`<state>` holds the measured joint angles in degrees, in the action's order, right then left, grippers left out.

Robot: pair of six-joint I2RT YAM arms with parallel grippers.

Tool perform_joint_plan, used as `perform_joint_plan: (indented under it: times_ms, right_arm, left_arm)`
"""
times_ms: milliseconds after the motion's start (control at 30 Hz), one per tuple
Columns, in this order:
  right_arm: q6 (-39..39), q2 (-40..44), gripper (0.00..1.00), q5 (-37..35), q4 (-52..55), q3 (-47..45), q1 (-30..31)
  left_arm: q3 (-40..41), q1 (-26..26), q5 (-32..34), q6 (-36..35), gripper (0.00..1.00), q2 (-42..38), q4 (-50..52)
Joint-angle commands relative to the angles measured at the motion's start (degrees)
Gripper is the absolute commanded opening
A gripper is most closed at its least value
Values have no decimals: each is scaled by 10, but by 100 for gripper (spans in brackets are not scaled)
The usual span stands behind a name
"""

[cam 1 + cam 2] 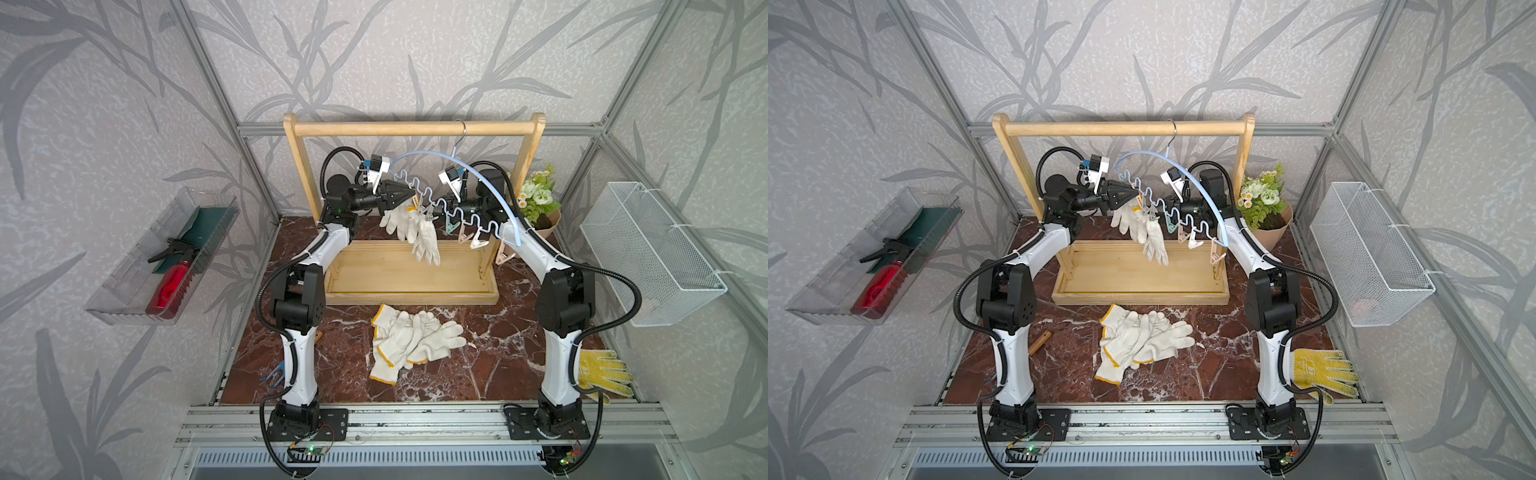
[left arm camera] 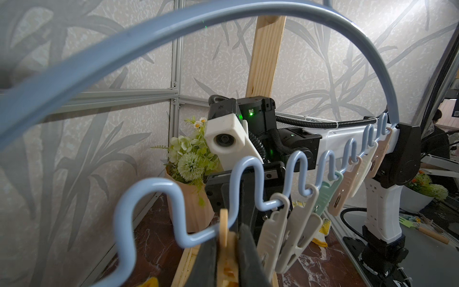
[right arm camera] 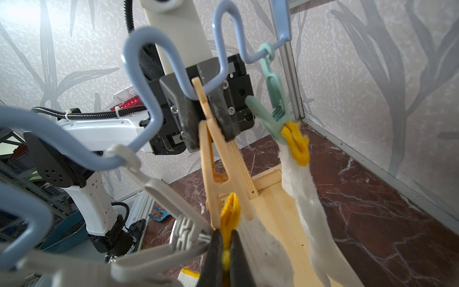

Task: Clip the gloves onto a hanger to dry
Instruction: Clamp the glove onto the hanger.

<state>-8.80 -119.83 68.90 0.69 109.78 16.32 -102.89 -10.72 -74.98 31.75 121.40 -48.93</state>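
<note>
Grey walls printed with long leaves close the cell on three sides, framed in metal bars. On the left wall hangs a clear tray (image 1: 129, 318) with a red spray bottle (image 1: 170, 286) and a green cloth (image 1: 208, 220) in it. The table (image 1: 478, 374) is dark red marble with white veins. At its back stands a wooden rack (image 1: 415, 128), and a blue hanger (image 2: 111, 56) hooks over its top bar. The left gripper (image 1: 411, 194) is clamped on the upper ends of a tan clip (image 3: 231, 161) on the hanger's wavy bar. Beside it one glove (image 1: 394, 220) hangs from a green clip (image 3: 273, 84). The right gripper (image 3: 225, 234) pinches the yellow cuff of a second glove (image 1: 427, 247), and that cuff sits between the tan clip's lower ends. More white gloves (image 1: 411, 340) lie heaped on the marble before the rack. Right of the rack stands a pot of flowers (image 1: 538, 199); a white wire basket (image 1: 648, 257) hangs on the right wall, and a yellow glove (image 1: 606, 374) lies at the table's front right corner.
</note>
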Motion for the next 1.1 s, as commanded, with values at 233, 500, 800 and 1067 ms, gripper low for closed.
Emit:
perform_joint_plan:
  times_ms: [233,500,800,1067]
  right_arm:
    - [-5,19,0,16,-12,38,-5]
    - [-6,8,0,19,-11,49,-5]
    - [-6,-5,0,20,1,74,4]
    - [-7,-7,2,16,1,83,9]
  left_arm:
    - [-14,4,-38,82,0,30,-96]
    - [-127,4,-92,327,0,116,-313]
    - [-184,-2,-113,375,0,152,-323]
    - [-180,-4,-105,375,8,148,-323]
